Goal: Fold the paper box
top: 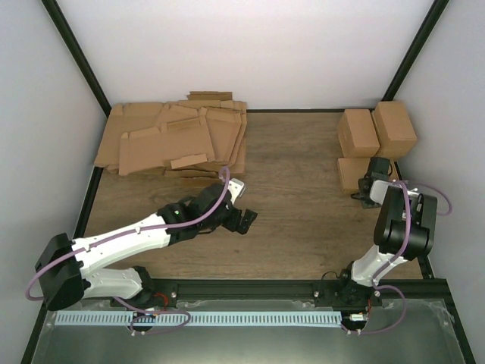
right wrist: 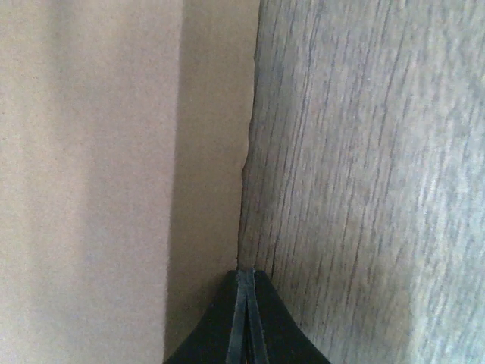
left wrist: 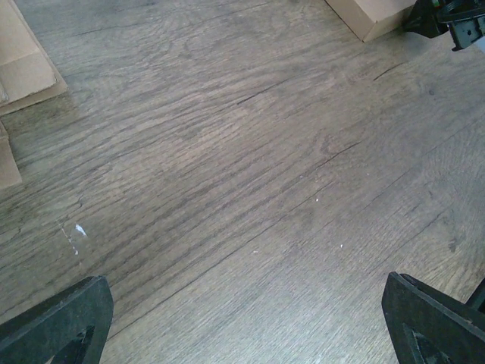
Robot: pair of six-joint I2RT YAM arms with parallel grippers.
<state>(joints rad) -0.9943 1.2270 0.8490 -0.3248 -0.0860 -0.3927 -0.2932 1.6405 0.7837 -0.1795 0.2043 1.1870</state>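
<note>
Pressed-together fingers of the right gripper (right wrist: 244,284) sit at the foot of the paper box (right wrist: 114,152), right where its wall meets the bench (right wrist: 364,189). Two taller cartons (top: 358,133) stand just behind the box; flat sheets (top: 174,144) lie well to its left. Also left of the box, well apart, the left gripper (top: 245,220) hangs spread and empty. Any nudge should probably stay low and square to the wall, so the box slides without twisting or springing open.
</note>
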